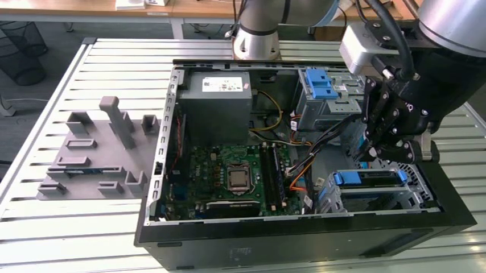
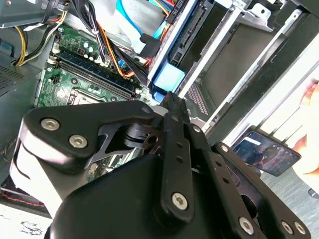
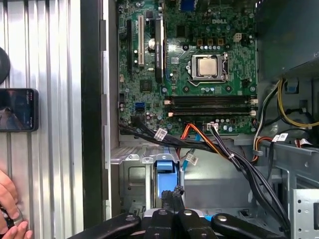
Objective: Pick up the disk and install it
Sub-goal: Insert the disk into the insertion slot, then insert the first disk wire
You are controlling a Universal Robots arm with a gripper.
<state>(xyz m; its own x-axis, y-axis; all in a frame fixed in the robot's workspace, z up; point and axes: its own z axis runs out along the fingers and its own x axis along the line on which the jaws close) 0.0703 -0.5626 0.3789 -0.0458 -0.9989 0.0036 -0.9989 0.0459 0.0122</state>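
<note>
**Exterior view: closed gripper set on the disk in its bay**

The gripper (image 1: 374,153) is seen hanging over the front corner of the opened computer case (image 1: 304,244), its fingers brought together with nothing held between them. In both wrist views the closed fingertips (image 3: 172,195) are shown as one narrow point.

The disk (image 1: 368,178) is found directly below the fingertips, lying in the metal drive cage (image 1: 420,187), with its blue bracket turned up towards the gripper. In the first wrist view the blue tab of the bracket (image 3: 166,167) is seen just beyond the fingertips. In the second wrist view the fingertips appear to touch or nearly touch it (image 2: 169,79); actual contact cannot be confirmed.

The pick-up is judged to be done and the installing step to be in hand: the disk is no longer gripped, and the closed fingers are placed as if for pressing. Whether the bracket is fully latched cannot be told.

If more seating is needed, a straight push along the cage rails would be called for. A bundle of cables (image 3: 239,164) runs close beside the gripper and would have to be kept clear. The motherboard (image 1: 231,176) lies well off to the gripper's side.
</note>
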